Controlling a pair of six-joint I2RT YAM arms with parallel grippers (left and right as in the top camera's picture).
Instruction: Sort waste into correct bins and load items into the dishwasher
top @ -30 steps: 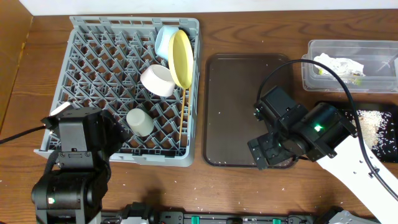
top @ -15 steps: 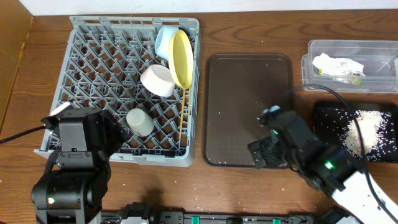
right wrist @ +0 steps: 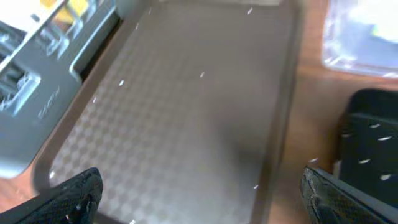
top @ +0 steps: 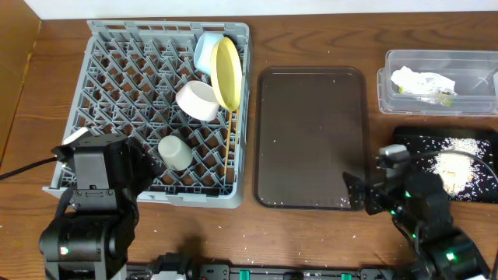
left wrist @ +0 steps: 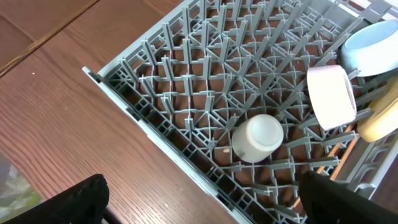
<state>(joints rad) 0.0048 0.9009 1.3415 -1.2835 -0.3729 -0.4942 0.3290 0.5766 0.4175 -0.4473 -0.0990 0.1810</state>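
The grey dishwasher rack (top: 132, 93) holds a light blue bowl (top: 204, 47), a pale yellow plate (top: 226, 74) on edge, a white bowl (top: 196, 101), a cream cup (top: 175, 153) and chopsticks (top: 229, 148). My left gripper (left wrist: 202, 211) hangs open and empty over the rack's front left edge (left wrist: 155, 140), with the cup (left wrist: 258, 137) ahead of it. My right gripper (right wrist: 205, 205) is open and empty above the brown tray's front right rim (right wrist: 280, 124). The wrapper (top: 422, 82) lies in the clear bin (top: 467, 61). Pale scraps (top: 450, 165) lie in the black bin (top: 408, 140).
The brown serving tray (top: 311, 132) lies between the rack and the bins, with a few pale specks on it. The left arm's body (top: 93, 183) stands at the rack's front left corner. The right arm (top: 424, 218) sits at the front right.
My right arm has drawn back from the tray toward the front right, uncovering the black bin. Its gripper stayed open. The left arm has not moved.
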